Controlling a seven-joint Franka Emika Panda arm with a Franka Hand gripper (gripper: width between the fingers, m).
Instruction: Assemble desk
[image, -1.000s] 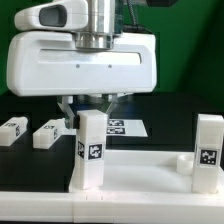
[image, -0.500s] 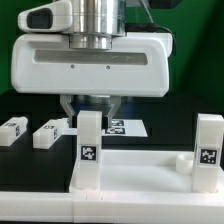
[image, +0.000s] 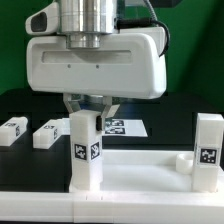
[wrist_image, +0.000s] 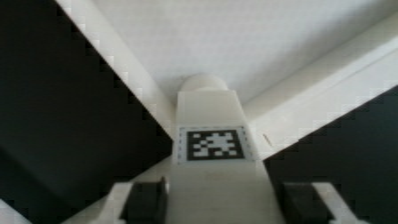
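The desk's white rimmed tabletop (image: 140, 178) lies flat at the front. One square white leg (image: 85, 152) stands upright in its corner on the exterior view's left, turned so two tagged faces show. My gripper (image: 88, 112) comes down over this leg's top, a finger on each side, shut on it. In the wrist view the same leg (wrist_image: 217, 125) with its tag runs between my gripper's (wrist_image: 224, 200) two dark pads, above the tabletop (wrist_image: 231, 40). A second leg (image: 208, 150) stands upright at the corner on the exterior view's right.
Two loose legs (image: 14, 130) (image: 47, 133) lie on the black table behind the tabletop on the exterior view's left. The marker board (image: 126, 127) lies flat behind the held leg. A round socket (image: 185, 160) sits beside the leg on the exterior view's right.
My gripper has turned about its vertical axis. The held leg has rotated with it, now showing two tagged faces instead of one.
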